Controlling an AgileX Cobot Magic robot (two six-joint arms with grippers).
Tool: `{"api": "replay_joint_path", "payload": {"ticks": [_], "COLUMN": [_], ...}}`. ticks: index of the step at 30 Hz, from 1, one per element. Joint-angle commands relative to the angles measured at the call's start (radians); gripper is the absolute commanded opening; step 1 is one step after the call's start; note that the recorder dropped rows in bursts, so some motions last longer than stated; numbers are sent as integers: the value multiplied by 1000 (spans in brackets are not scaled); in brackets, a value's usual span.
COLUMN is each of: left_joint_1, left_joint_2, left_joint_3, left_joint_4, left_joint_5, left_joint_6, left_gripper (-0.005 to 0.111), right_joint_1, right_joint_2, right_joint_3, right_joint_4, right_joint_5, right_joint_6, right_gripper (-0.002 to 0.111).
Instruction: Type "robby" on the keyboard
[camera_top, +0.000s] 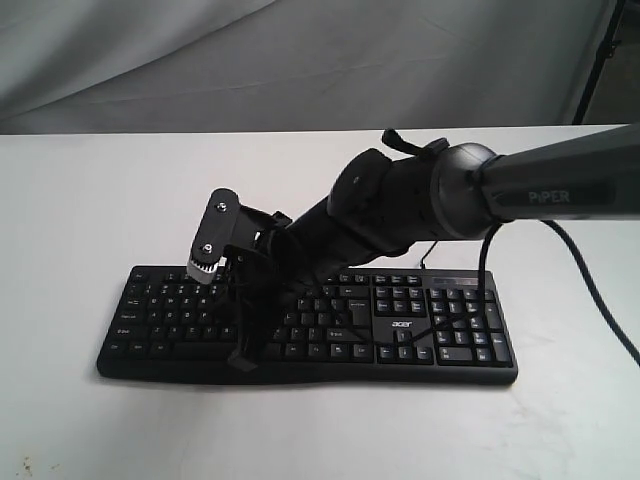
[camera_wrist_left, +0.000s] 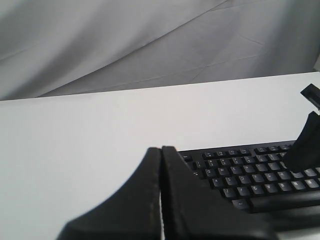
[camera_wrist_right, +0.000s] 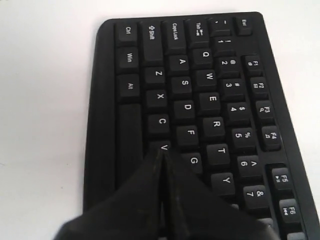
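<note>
The black keyboard (camera_top: 160, 310) lies on the white table, with its acer logo (camera_top: 400, 325) near the number pad. My right gripper (camera_top: 243, 358) reaches across to the letter keys left of the middle, fingers pointing down. In the right wrist view it (camera_wrist_right: 163, 150) is shut and empty, its tips at the edge of the V key (camera_wrist_right: 161, 146), beside G (camera_wrist_right: 194, 160); the keys under the fingers are hidden. My left gripper (camera_wrist_left: 161, 149) is shut on nothing, off the Esc end of the keyboard (camera_wrist_left: 250, 175). It does not show in the exterior view.
The white table (camera_top: 80, 200) spreads round the keyboard, backed by a grey cloth (camera_top: 300, 60). A thick black arm cable (camera_top: 600, 300) hangs at the right, and a thin black cable (camera_top: 440, 318) crosses the number pad area.
</note>
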Motion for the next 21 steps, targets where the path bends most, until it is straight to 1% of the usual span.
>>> {"api": "replay_joint_path", "payload": {"ticks": [1, 21], "left_joint_1": [-6, -6], "left_joint_2": [-3, -3], "left_joint_3": [4, 4], "left_joint_4": [5, 5], "left_joint_5": [-5, -5], "left_joint_6": [-3, -3], "left_gripper": [0, 0], "right_joint_1": [1, 1], "right_joint_2": [18, 62], "right_joint_3": [-1, -25], "right_joint_4": [28, 39], "right_joint_5": [-27, -24], "right_joint_6": [-2, 6], "right_gripper": [0, 0]}}
